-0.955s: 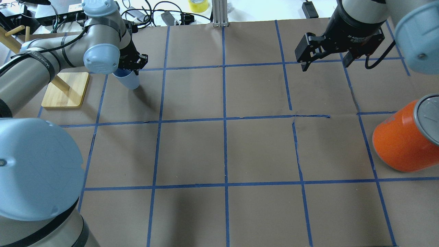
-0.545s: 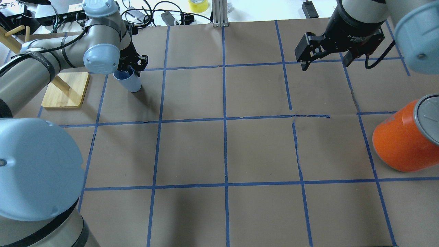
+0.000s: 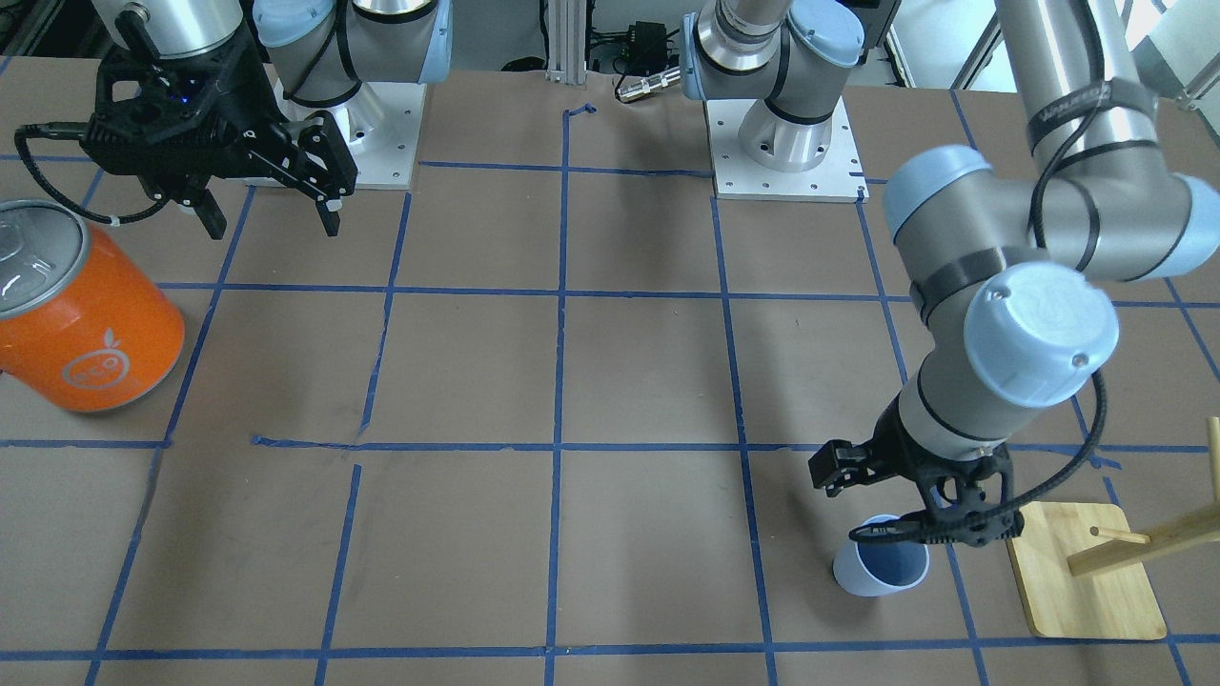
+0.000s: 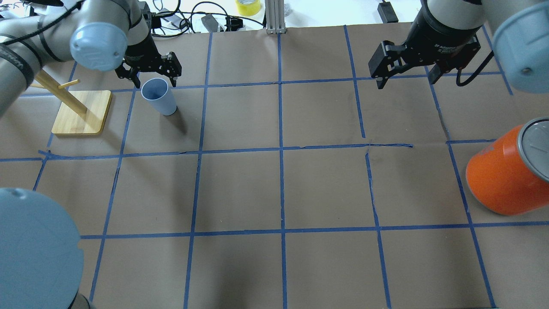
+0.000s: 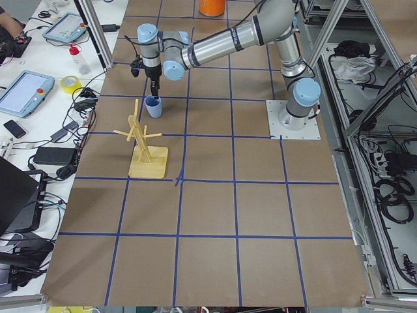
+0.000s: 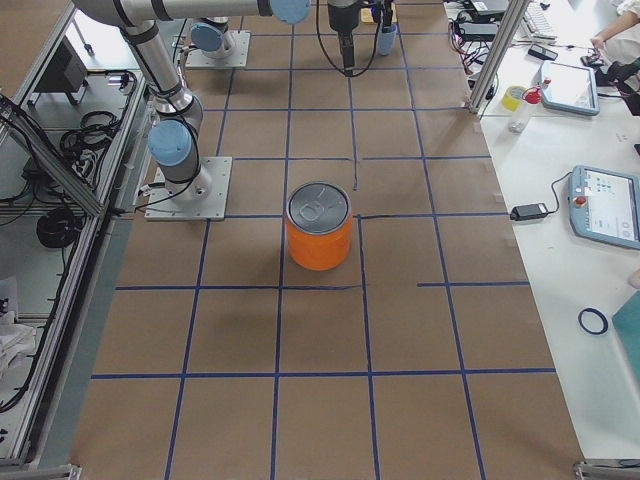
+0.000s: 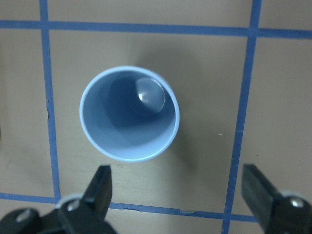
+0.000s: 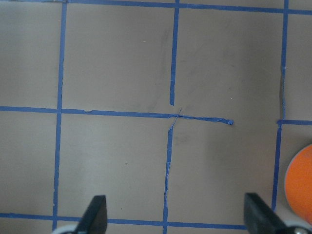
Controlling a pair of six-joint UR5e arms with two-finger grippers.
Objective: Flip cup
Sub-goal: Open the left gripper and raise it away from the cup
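Observation:
The pale blue cup (image 4: 158, 96) stands upright on the brown paper, mouth up, at the far left of the table. It also shows in the front view (image 3: 882, 568), the left side view (image 5: 153, 106) and the left wrist view (image 7: 129, 113), where I look down into it. My left gripper (image 4: 149, 74) is open and empty just above and behind the cup, apart from it. In the front view it is right above the cup's rim (image 3: 910, 500). My right gripper (image 4: 407, 77) is open and empty, hanging over the far right of the table.
A wooden peg stand (image 4: 81, 111) stands just left of the cup. A large orange can (image 4: 508, 174) with a silver lid stands at the right edge. Blue tape lines grid the brown paper. Cables and a tape roll (image 4: 248, 6) lie beyond the far edge.
My left gripper let go of the cup, opened and rose away from it. The cup now stands upright on its own. The right arm has not moved.

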